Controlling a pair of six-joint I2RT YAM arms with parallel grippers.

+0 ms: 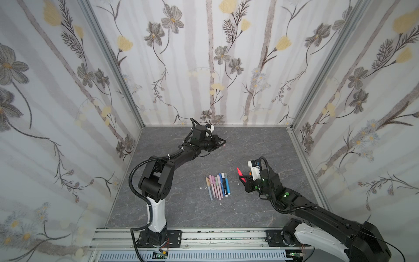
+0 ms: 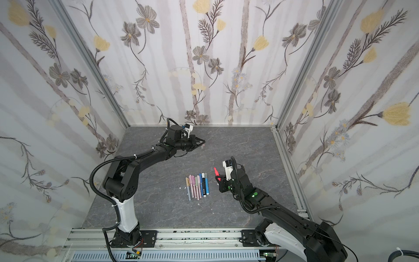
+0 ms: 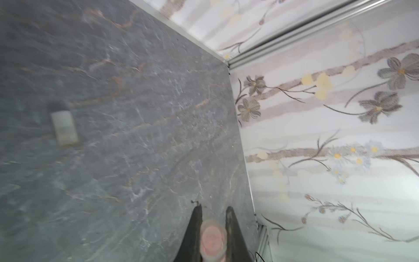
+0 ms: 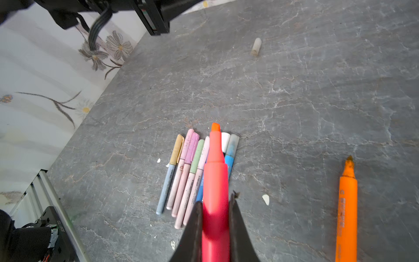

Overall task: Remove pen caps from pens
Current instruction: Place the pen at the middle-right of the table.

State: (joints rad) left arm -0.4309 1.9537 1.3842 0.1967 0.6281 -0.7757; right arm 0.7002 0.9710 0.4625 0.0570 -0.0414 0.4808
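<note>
Item 1: right tool [image 4: 216, 199], clenched on a thick red-pink plastic marker [image 4: 215, 177]. The barrel sits between the jaws and the bare orange tip points out past them, raised off the grey marbled worktop [image 4: 294, 102].

Item 2: left tool [image 3: 214, 209], clenched on a translucent pink plastic cap [image 3: 213, 238]; blurred.

Item 3: slim pastel pens [image 4: 192, 179], capped, in a row on the worktop, just ahead of and beneath the right tool.

Item 4: orange plastic marker [image 4: 347, 204], uncapped, flat beside the right tool, apart from the row.

Item 5: white plastic cap [image 4: 256, 46], loose, well ahead of the right tool, past the row.
</note>
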